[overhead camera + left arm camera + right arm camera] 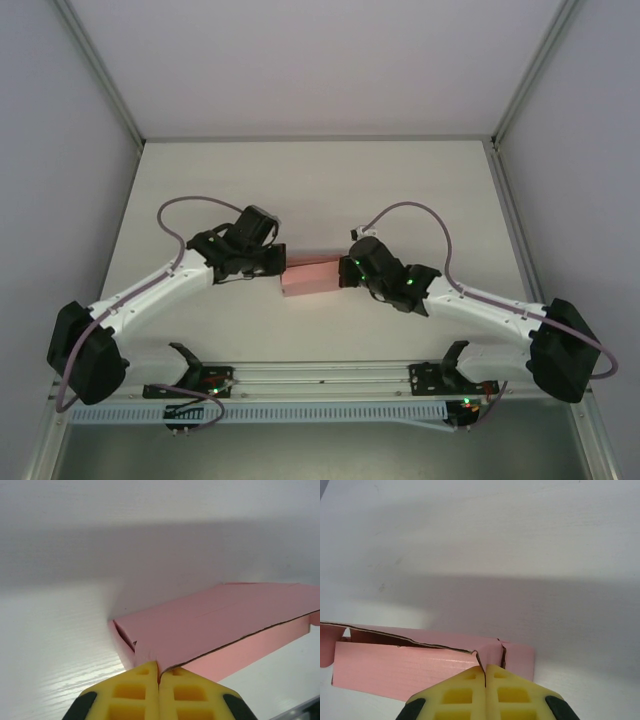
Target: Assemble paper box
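The paper box (312, 275) is a small pink rectangular box held above the white table between the two arms. My left gripper (279, 266) is at its left end. In the left wrist view the yellow fingers (135, 687) are shut on a thin edge of the box (215, 625) at its near corner, midway at the left gripper (158, 670). My right gripper (348, 270) is at the box's right end. In the right wrist view the right gripper (485, 669) is shut on a pink flap at the end of the box (395, 670), whose top seam gapes slightly.
The white table (320, 190) stretches behind the box to the back wall. Grey side walls and metal frame posts (510, 190) border it left and right. A rail with the arm mounts (320, 380) runs along the near edge.
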Available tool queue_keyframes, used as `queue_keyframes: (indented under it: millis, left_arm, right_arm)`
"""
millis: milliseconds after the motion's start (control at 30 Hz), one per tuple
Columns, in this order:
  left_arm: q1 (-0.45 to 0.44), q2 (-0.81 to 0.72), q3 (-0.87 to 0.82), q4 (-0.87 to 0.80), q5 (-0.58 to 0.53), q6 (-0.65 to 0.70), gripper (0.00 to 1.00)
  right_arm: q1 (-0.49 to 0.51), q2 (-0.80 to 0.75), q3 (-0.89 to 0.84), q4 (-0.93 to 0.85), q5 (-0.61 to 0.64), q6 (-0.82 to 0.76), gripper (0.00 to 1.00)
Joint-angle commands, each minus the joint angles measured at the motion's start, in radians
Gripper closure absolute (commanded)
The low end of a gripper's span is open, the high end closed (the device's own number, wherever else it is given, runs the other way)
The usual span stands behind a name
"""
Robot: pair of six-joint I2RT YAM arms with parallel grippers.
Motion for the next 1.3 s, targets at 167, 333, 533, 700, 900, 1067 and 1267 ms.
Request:
queue_keyframes:
  millis: [167,333,533,700,900,1067,1267]
  left_arm:
    - [0.052,-0.005,-0.021,0.065,0.197,-0.045,1.0]
    - [0.024,-0.015,-0.094,0.107,0.146,0.077,1.0]
    - [-0.105,-0.125,-0.232,0.165,-0.028,0.075,1.0]
    - [-0.188,-0.221,-0.368,0.264,-0.147,0.046,1.0]
    - [-0.243,-0.275,-0.496,0.345,-0.162,0.035,1.0]
    - [-0.258,-0.293,-0.485,0.319,-0.201,0.052,1.0]
    - [-0.263,-0.273,-0.459,0.314,-0.231,0.061,1.0]
  right_arm:
    - [0.039,0.045,-0.018,-0.073,0.006,0.019,1.0]
    - [0.054,0.029,-0.066,0.024,0.005,-0.042,1.0]
    - [0.102,0.012,-0.139,0.145,0.013,-0.134,1.0]
    - [0.158,-0.008,-0.195,0.202,0.086,-0.196,1.0]
    - [0.17,-0.035,-0.298,0.32,0.11,-0.183,1.0]
    - [0.169,-0.056,-0.266,0.268,0.086,-0.182,0.96]
    - [0.17,-0.1,-0.205,0.261,0.053,-0.116,0.36]
